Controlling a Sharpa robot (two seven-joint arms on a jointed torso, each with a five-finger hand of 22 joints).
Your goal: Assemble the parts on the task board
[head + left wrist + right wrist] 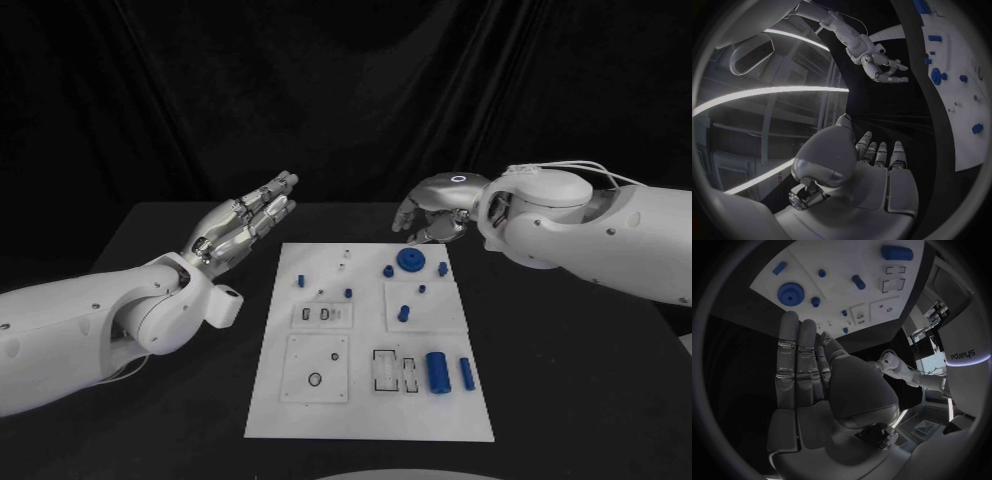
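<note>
The white task board (289, 420) lies in the middle of the black table. On it sit a blue gear (411, 262), two blue cylinders (437, 372) side by side and several small blue pegs (405, 313). My left hand (248, 222) hovers off the board's far left corner, fingers straight and apart, holding nothing. My right hand (433, 215) hangs just beyond the board's far edge above the gear, also holding nothing. In the left wrist view the left hand (873, 165) is spread, with the right hand (882, 67) and gear (937, 76) across from it. The right wrist view shows the right hand (811, 375) with bent fingers over the gear (791, 292).
Black table surface (577, 380) runs along both sides of the board, and a black curtain hangs behind. Several outlined recesses (316, 382) mark the board's near half. My white forearms reach in from both sides.
</note>
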